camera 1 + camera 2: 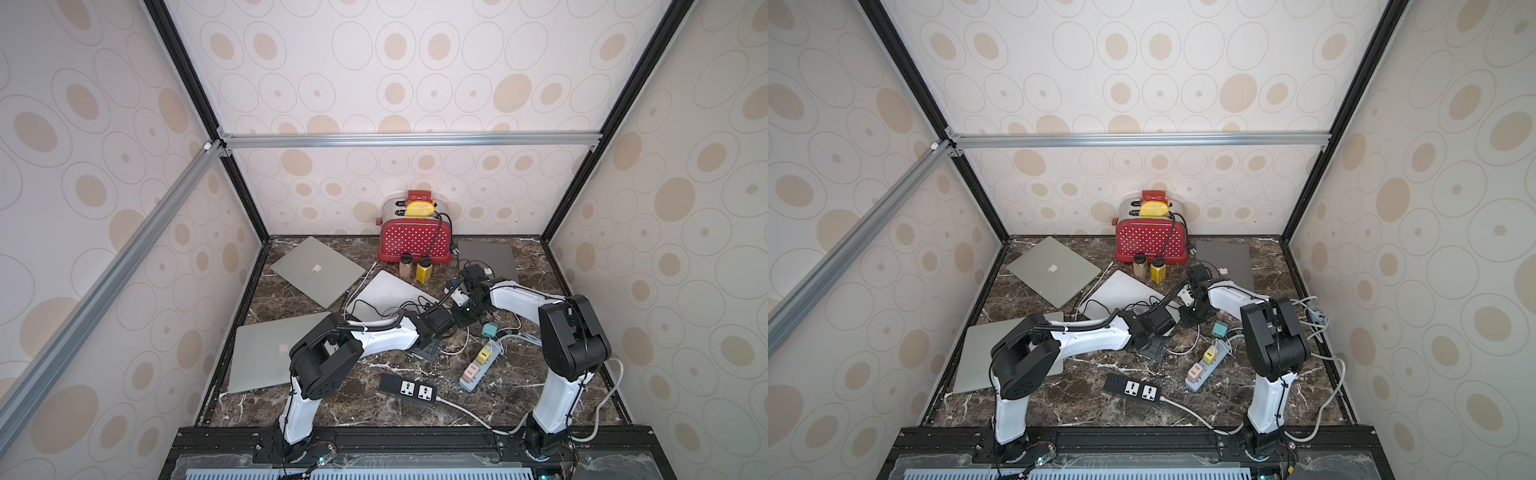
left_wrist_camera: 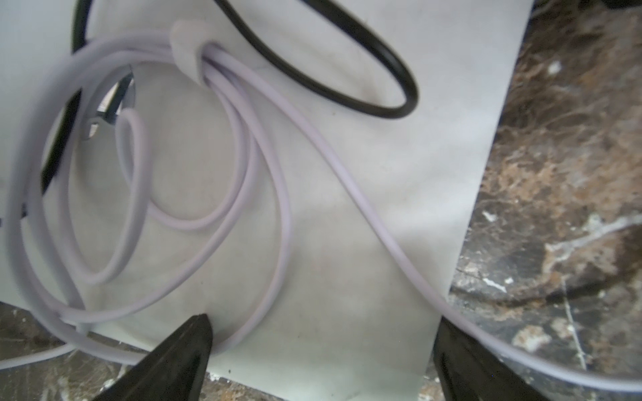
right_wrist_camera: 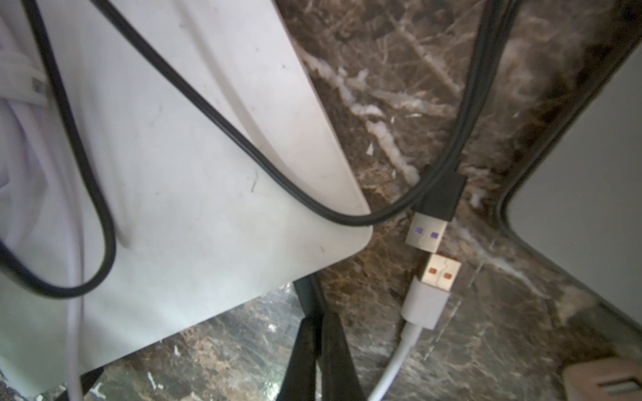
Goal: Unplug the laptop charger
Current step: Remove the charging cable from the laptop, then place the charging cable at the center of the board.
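The lid of the white laptop is crossed by a black cable and a coiled white cable. Bare marble tabletop is left beside its corner, narrowed by a black USB plug and a white USB plug. The front is partly blocked by a black power strip.

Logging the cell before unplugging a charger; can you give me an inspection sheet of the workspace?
Surface: dark marble tabletop, crowded.
Job's things: white laptop with cables draped over it; grey power strip holding yellow and pink adapters.
Clutter: red toaster, two jars, three more closed laptops, black power strip.
Grippers: left gripper open over the white laptop's edge; right gripper shut.
Cables: white coiled cable, black cable; two loose USB plugs.
Surroundings: patterned walls, aluminium frame.
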